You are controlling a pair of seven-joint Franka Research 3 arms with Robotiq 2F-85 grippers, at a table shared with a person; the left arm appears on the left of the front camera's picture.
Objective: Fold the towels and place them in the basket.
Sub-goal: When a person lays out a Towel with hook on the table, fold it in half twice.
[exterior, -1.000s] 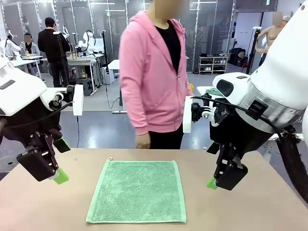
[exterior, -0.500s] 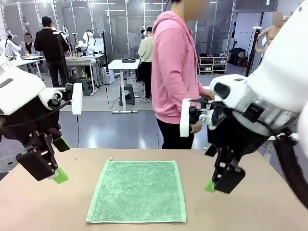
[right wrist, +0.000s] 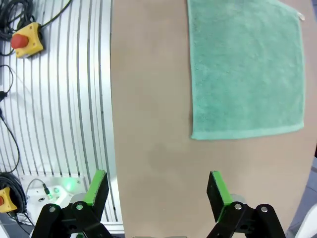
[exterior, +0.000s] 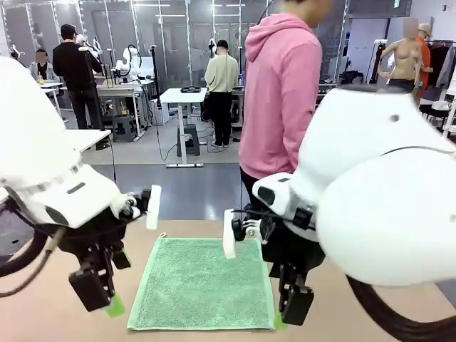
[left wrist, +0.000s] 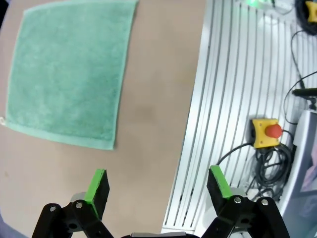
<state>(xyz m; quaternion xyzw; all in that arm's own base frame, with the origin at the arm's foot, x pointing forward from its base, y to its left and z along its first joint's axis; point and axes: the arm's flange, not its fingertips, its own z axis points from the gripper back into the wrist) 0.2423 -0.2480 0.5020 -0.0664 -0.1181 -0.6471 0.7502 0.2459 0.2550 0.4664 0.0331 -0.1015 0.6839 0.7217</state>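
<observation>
Left end effector point(left wrist: 158, 184) and right end effector point(right wrist: 157, 184) both gape wide, empty, flanking the flat towel point(exterior: 203, 281).

Front across table point(exterior: 43, 320); both wrists beside towel point(left wrist: 69, 74)

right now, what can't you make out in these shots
Front view: the towel's near right corner sits behind the right gripper, so whether they touch cannot be told.
Front view: the person's hands are hidden behind the right arm.
Right wrist view: one towel corner is cut off by the top edge.
Right wrist view: the white hanging loop is too small to make out in detail.
</observation>
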